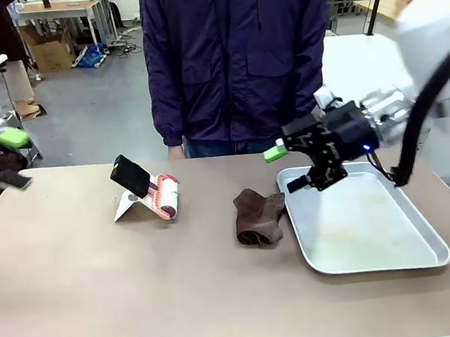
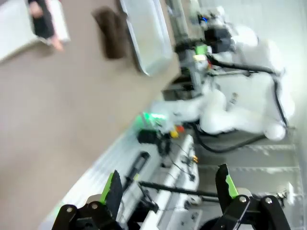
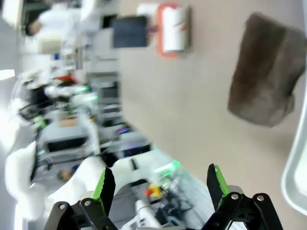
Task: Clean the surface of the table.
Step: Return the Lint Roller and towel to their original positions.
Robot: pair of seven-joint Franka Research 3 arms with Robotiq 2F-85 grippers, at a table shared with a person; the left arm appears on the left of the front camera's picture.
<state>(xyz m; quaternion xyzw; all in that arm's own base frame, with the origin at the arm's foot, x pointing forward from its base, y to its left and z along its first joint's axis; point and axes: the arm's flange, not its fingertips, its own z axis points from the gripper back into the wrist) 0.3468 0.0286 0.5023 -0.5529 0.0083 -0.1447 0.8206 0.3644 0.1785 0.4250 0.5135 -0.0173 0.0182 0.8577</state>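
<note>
The brownish table (image 1: 100, 286) stretches across the front view. On its middle lies a crumpled brown cloth (image 1: 258, 218), also in the right wrist view (image 3: 266, 72) and, blurred, in the left wrist view (image 2: 109, 32). My right gripper (image 1: 283, 168) hovers open above the far-left corner of the metal tray (image 1: 379, 257), just right of the cloth, with nothing between its fingers. My left gripper (image 1: 8, 159) stands open at the far left edge of the table, holding nothing; its green pads (image 2: 114, 189) frame floor and equipment.
A lint roller with a black handle on a white stand (image 1: 149, 194) sits left of the cloth. The shiny tray (image 2: 148, 38) occupies the table's right side. A person in a dark purple jacket (image 1: 237, 54) stands at the far edge.
</note>
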